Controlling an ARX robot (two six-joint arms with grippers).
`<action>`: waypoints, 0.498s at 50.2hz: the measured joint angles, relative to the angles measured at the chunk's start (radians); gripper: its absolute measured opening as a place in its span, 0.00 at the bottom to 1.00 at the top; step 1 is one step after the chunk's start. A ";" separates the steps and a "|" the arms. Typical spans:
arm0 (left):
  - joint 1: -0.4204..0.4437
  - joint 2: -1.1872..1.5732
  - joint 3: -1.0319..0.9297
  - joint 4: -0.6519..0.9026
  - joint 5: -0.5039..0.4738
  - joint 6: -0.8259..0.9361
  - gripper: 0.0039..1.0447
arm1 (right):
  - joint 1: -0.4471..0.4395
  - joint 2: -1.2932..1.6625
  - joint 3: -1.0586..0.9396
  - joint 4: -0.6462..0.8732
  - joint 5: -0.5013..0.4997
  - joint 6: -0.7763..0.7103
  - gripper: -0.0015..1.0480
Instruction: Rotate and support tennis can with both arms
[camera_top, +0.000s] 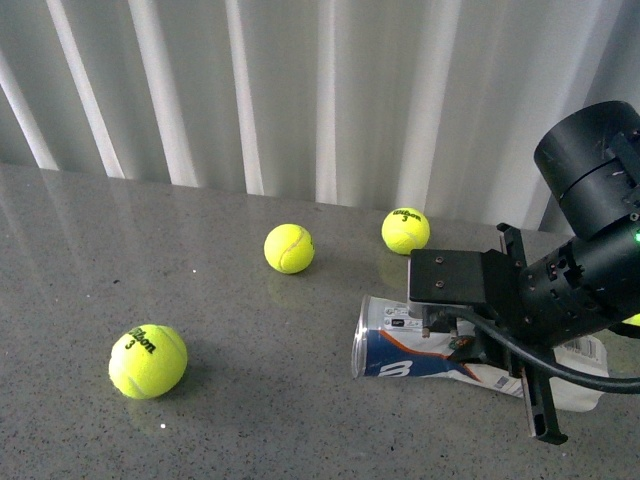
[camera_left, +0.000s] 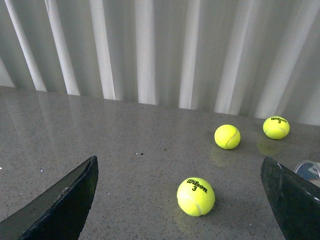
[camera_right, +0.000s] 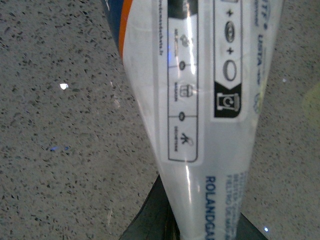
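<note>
The tennis can (camera_top: 420, 352) lies on its side on the grey table, its metal-rimmed open end facing left and its white and navy label showing. My right gripper (camera_top: 495, 345) is shut on the can's right half, one black plate above it and one finger below. The right wrist view is filled by the can's white label (camera_right: 200, 100), which runs into the gripper (camera_right: 200, 231), with a dark finger (camera_right: 154, 217) against its side. My left gripper (camera_left: 178, 170) is open above the table, well apart from the can, whose rim (camera_left: 310, 170) only peeks in at the frame's edge. The left arm is out of the front view.
Four yellow tennis balls lie loose on the speckled table (camera_top: 250, 400): one at front left (camera_top: 148, 361), one mid-table (camera_top: 289, 248), one further back (camera_top: 405, 230), one at far right. The nearest ball (camera_left: 196, 196) sits between the left gripper's fingers, lower down. A white pleated curtain (camera_top: 300, 90) closes the back.
</note>
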 joint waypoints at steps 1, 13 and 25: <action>0.000 0.000 0.000 0.000 0.000 0.000 0.94 | 0.004 0.005 0.000 0.002 0.000 0.002 0.06; 0.000 0.000 0.000 0.000 0.000 0.000 0.94 | 0.019 0.026 0.000 0.012 0.000 0.030 0.06; 0.000 0.000 0.000 0.000 0.000 0.000 0.94 | 0.020 0.027 -0.008 0.010 0.007 0.041 0.06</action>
